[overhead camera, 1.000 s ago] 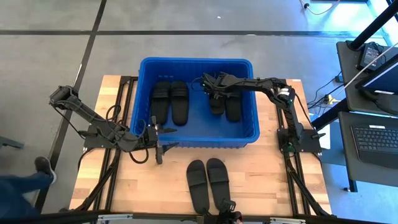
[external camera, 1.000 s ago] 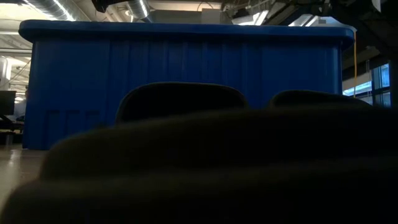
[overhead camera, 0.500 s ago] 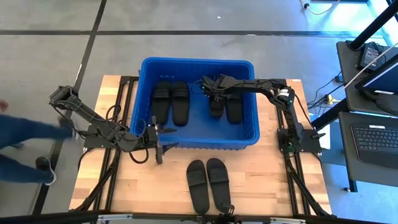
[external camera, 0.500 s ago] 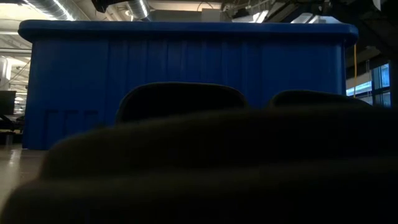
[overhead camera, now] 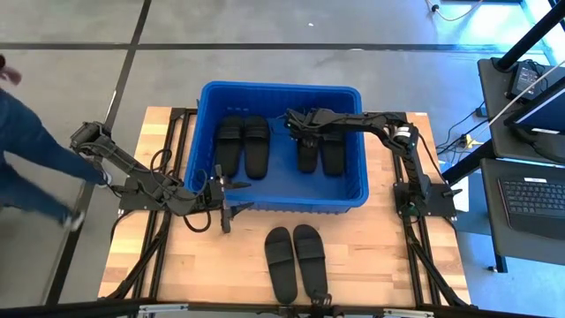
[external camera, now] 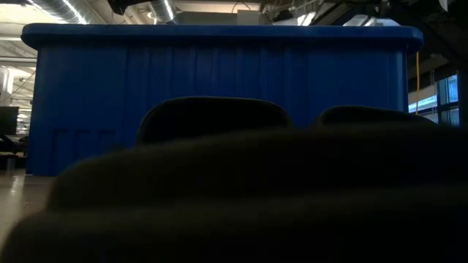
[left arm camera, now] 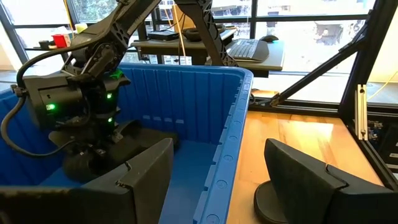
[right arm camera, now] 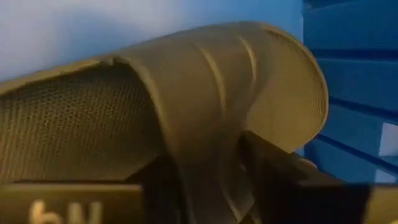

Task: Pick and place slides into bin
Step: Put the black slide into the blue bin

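Note:
The blue bin (overhead camera: 278, 87) stands at the table's middle and holds two pairs of black slides, the left pair (overhead camera: 243, 146) and the right pair (overhead camera: 320, 152), lying on their soles. My right gripper (overhead camera: 298, 124) reaches down into the bin over the far end of the right pair's left slide (overhead camera: 307, 152). That slide's ribbed strap (right arm camera: 211, 93) rises between my right gripper's (right arm camera: 208, 186) open fingers. My left gripper (overhead camera: 227, 201) waits open above the bin's near rim (left arm camera: 233, 137), touching nothing. Two more slides (overhead camera: 296, 261) lie on the table's near part. My right gripper has a finger on either side of the slide's strap (right arm camera: 208, 162), coming from above and slanting down. Whether a finger touches the strap I cannot tell. The slide lies on the bin's floor beside its mate.
The bin's near wall (external camera: 219, 73) fills the low view behind the dark slides (external camera: 219, 197) close to that camera. A person (overhead camera: 26, 150) walks on the floor past the table's left edge. Desks with a laptop (overhead camera: 534, 194) stand to the right.
The slide under my right gripper has sunk and now lies flat along the bin's floor next to its mate; before, it showed shorter and tilted. A person has moved along beside the table's left edge.

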